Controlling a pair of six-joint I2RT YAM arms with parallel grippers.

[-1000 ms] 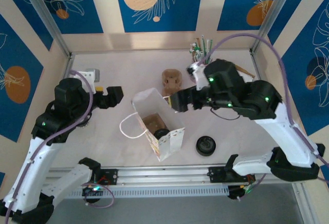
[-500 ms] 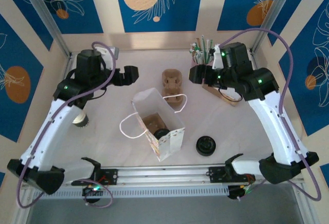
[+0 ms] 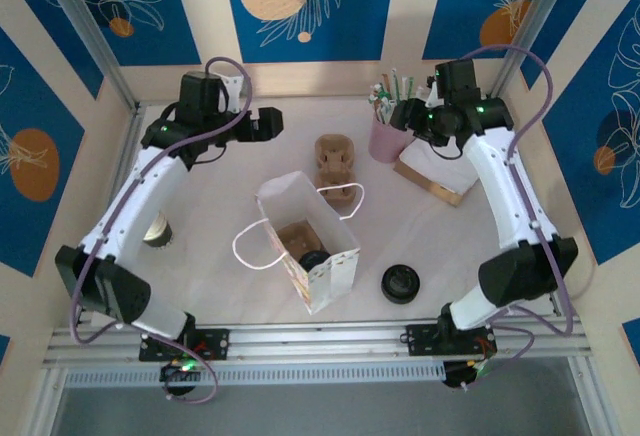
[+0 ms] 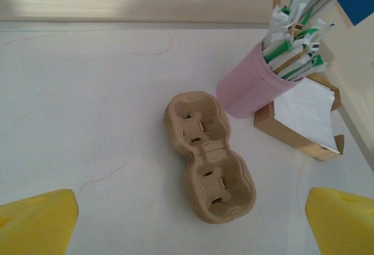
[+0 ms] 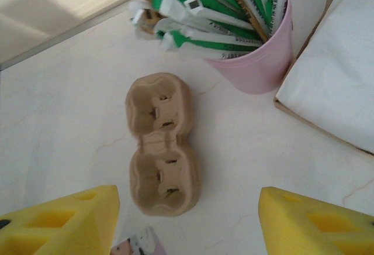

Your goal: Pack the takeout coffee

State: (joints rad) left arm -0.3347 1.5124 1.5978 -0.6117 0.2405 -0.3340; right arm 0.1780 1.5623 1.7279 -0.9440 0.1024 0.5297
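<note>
The pale table [image 3: 220, 186] takes up the middle of the overhead frame, with 2 arms reaching up its sides. The left arm [image 3: 130, 196] runs up the left edge and the right arm [image 3: 510, 196] up the right edge.

A white paper bag [image 3: 330, 271] stands open at centre, with 1 loop handle hanging to its left. Inside it are a brown piece and a black round top [image 3: 315, 259].

At upper right, a cardboard box of white paper [image 3: 435, 171] sits just beside a pink cup of straws [image 3: 385, 141]. A brown pulp carrier [image 3: 335, 156] with 2 hollows lies left of the pink cup, just above the bag.

The takeout coffee [image 3: 156, 231] stands at the left edge, well apart from the bag. Its dark band shows, but its top is tucked under the left arm.

A black round lid [image 3: 400, 283] lies to the lower right of the bag.

The left gripper [image 4: 191, 199] is spread wide and holds nothing, its yellow fingers [image 4: 35, 226] in the bottom corners of the wrist view. The right gripper [image 5: 188, 202] also stands apart and empty by the pink cup.
</note>
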